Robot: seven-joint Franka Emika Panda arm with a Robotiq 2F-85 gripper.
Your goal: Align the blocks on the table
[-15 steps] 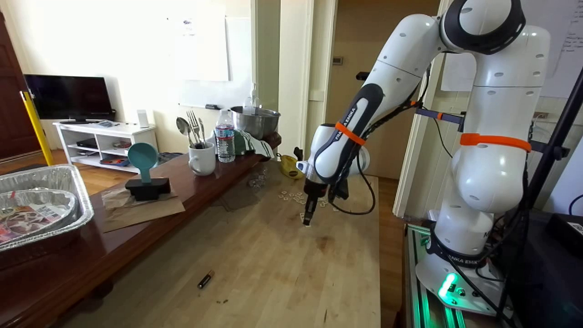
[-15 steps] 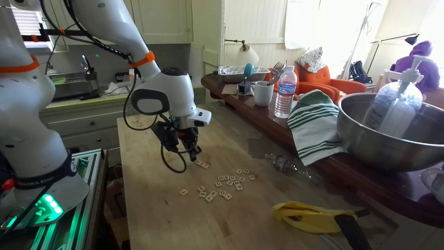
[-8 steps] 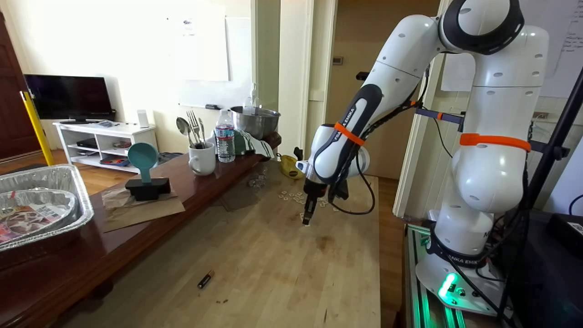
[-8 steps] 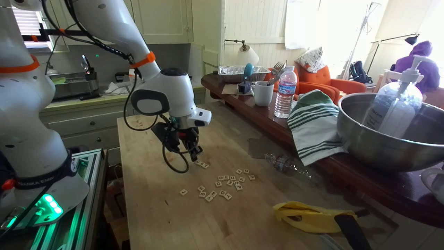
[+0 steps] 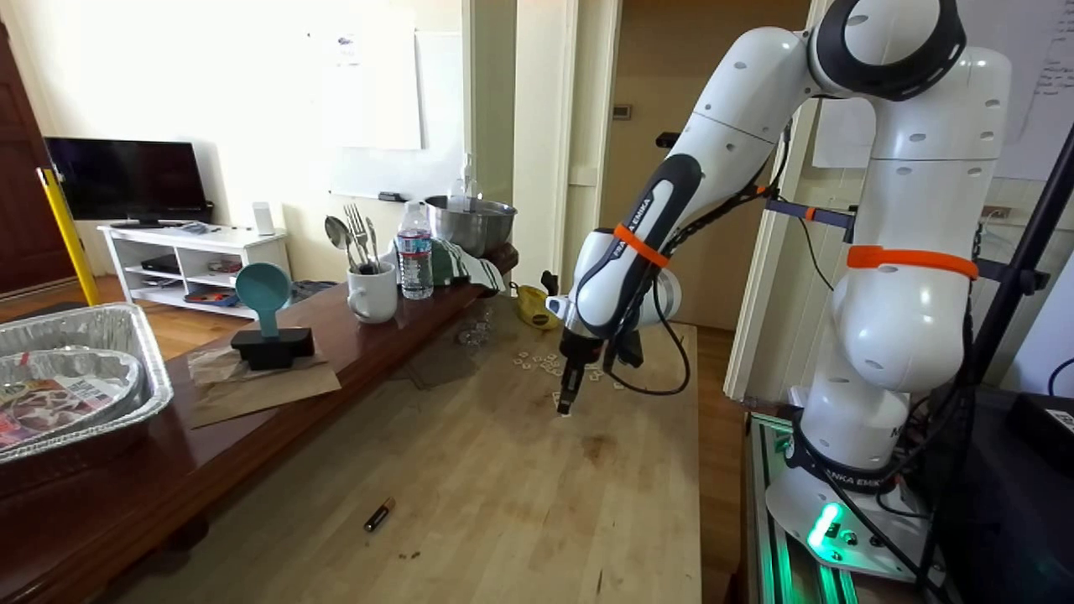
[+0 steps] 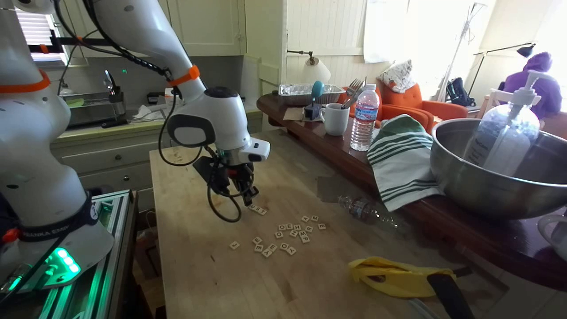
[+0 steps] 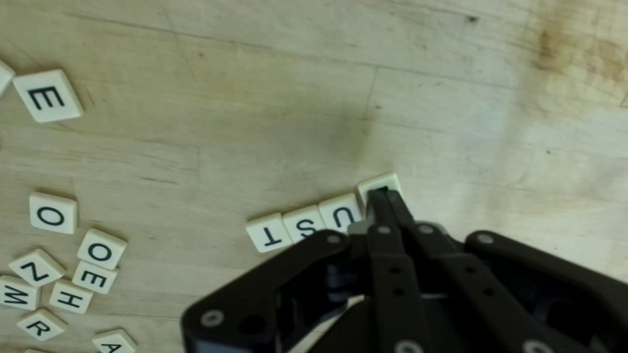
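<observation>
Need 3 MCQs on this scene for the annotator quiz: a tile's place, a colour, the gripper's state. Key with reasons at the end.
1. In the wrist view, the S tile lies:
A) in the top right corner
B) between the T tile and the U tile
C) in the bottom left corner

2. Stripe colour on the towel:
A) orange
B) purple
C) green

3. The gripper is:
A) shut
B) wide open
C) out of view

Key:
1 B: the wrist view shows T, S and U side by side in one row.
2 C: green bands cross its white ground in an exterior view.
3 A: its fingers lie together in the wrist view, no gap showing at the tips.
</observation>
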